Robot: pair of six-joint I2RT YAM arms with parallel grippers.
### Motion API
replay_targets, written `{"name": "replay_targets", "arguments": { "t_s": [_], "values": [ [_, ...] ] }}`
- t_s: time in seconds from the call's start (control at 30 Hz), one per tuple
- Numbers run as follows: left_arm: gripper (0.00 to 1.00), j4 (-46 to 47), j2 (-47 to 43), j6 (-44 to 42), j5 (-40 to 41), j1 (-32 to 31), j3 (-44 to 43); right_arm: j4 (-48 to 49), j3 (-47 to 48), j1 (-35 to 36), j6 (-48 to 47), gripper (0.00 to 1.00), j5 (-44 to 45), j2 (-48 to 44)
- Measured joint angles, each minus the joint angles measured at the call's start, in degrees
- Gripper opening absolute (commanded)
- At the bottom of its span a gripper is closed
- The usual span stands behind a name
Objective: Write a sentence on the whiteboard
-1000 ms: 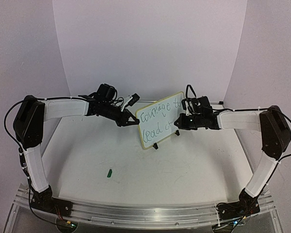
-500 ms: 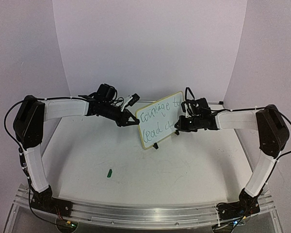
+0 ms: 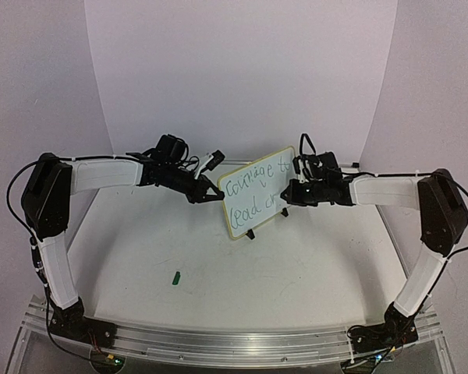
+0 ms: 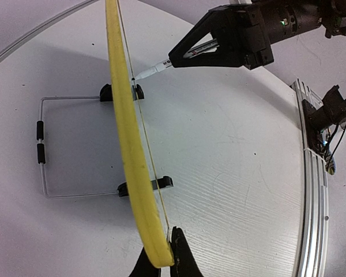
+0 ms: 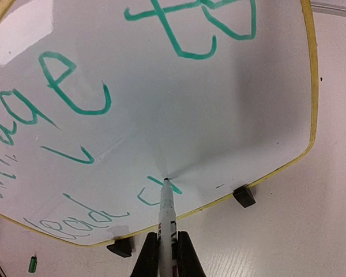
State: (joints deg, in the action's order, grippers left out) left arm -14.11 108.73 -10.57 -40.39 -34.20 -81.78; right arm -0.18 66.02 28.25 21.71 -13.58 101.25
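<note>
Right wrist: right gripper (image 5: 166, 245) pinches marker (image 5: 166, 209) (tip touching whiteboard (image 5: 184, 109)); left gripper (image 4: 161, 257) clamps it.

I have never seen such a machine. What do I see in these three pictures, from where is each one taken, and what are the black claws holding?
These are two robot arms, bolted at the near edge of a white table. The wide picture comes from a fixed camera above and behind them. The other two come from a small camera on each wrist, so each shows its own fingers at the bottom. The left gripper is shut on the yellow rim of a small whiteboard, which stands on black feet. The right gripper is shut on a marker, whose tip touches the board. Green words are already written there in two slanted lines. A small green object, perhaps the marker's cap, lies on the table.
</note>
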Motion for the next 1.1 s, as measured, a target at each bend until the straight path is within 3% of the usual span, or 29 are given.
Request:
{"name": "replay_targets", "arguments": {
  "t_s": [1.1],
  "values": [
    [0.00, 0.0, 0.0, 0.0, 0.0, 0.0, 0.0, 0.5, 1.2, 0.0, 0.0, 0.00, 4.9, 0.6]
  ]
}}
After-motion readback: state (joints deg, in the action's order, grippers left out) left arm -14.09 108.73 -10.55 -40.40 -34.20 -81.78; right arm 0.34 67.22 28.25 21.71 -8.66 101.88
